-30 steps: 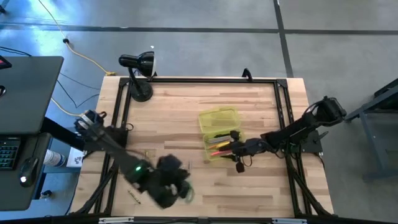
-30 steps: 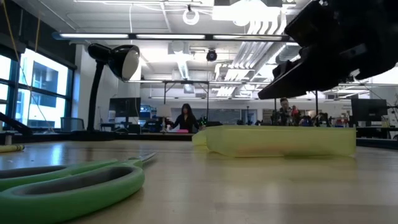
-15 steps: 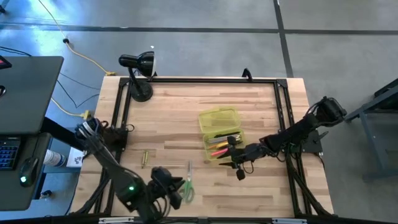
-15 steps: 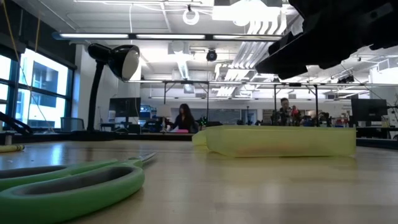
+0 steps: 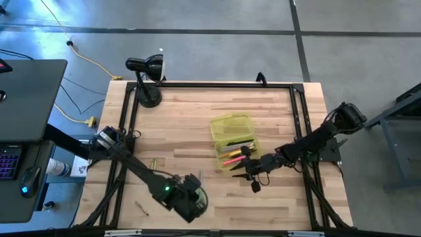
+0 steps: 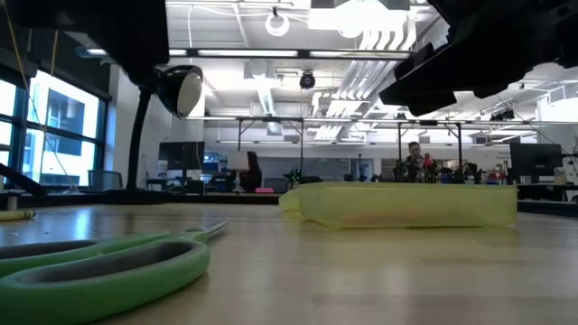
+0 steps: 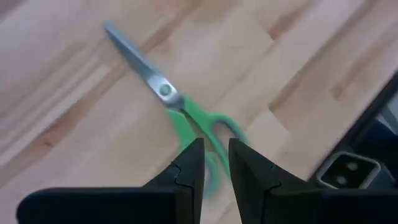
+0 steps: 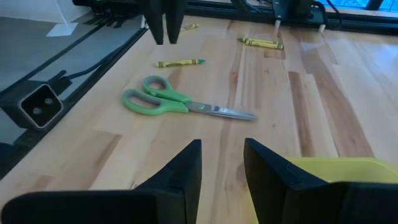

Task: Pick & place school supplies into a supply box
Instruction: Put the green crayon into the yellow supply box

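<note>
Whereas earlier beside them, left end effector (image 7: 216, 163) now above scissors (image 7: 180, 115).

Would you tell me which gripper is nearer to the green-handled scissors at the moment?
Left. The left gripper hangs just above the scissors, over their green handles, empty. The right gripper is farther away, at the supply box, with bare table between it and the scissors.
</note>
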You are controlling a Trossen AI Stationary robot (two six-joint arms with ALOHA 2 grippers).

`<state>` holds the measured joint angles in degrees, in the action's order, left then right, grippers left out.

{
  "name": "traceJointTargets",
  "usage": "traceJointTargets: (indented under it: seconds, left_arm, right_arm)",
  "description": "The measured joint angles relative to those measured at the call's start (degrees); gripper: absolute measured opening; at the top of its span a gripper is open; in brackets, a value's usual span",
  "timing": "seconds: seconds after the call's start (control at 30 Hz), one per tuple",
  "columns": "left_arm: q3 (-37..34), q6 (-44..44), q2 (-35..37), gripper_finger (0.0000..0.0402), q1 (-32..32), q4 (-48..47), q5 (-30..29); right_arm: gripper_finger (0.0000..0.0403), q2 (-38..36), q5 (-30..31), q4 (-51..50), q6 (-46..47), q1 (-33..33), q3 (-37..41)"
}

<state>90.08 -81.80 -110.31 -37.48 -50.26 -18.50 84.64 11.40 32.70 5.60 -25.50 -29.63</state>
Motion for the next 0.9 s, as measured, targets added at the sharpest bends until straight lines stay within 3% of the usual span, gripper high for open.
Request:
traceJointTargets:
  seconds: [0.23, 0.47, 0.53, 0.63, 0.83, 0.9]
  left_arm:
    - [0.0, -3.1, 2.0, 0.0106, 1.5, -3.0, 4.5]
    - [0.1, -24.1, 3.8, 0.0106, -4.5, -17.9, 6.3]
    - [0.1, -29.5, 3.7, 0.0106, -6.6, -18.5, 6.5]
    - [0.1, -30.8, 3.3, 0.0106, -9.1, -14.9, 7.1]
    - [0.1, -31.5, 3.3, 0.0106, -11.4, -9.5, 21.6]
    - [0.1, -33.6, 3.3, 0.0106, -11.9, -8.0, 23.1]
  right_arm:
    - [0.0098, 0.0, 0.0, -0.6, 0.4, -1.7, 0.0]
    - [0.0098, 0.0, 0.8, -0.8, 0.5, -2.8, 0.0]
    - [0.0098, 0.0, 1.3, -0.8, 0.4, -2.8, 0.0]
    - [0.0098, 0.0, 2.2, -0.8, -0.2, -2.8, 0.0]
    - [0.0098, 0.0, 2.4, -0.8, -1.1, -2.8, 0.0]
    - [0.0098, 0.0, 2.3, -0.8, -1.1, -2.8, 0.0]
